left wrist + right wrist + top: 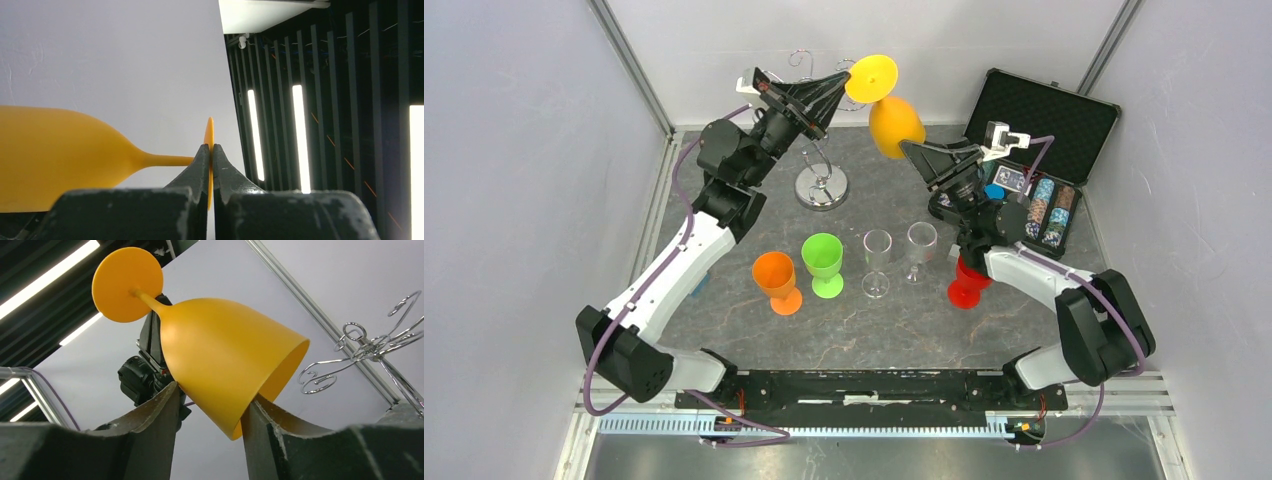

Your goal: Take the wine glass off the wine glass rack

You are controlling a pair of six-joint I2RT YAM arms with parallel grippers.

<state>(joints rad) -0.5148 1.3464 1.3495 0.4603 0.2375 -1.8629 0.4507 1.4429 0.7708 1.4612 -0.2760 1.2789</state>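
While its foot disc is pinched edge-on by the closed left gripper (210,155), the yellow wine glass (894,122) is held aloft and tilted, apart from the wine glass rack (821,183). Its bowl is not yet gripped by the right gripper (212,400), which is closing about its rim.

Pale grey wall panels (514,150) close in the left, back and right sides, joined at the rear corners by slanting aluminium posts (629,65). The bench (864,335) has a dark grey marbled top, with a ridged metal rail (874,427) along its near edge. Overhead, a dark slatted ceiling (350,75) carries long, bright strip lights (300,135).
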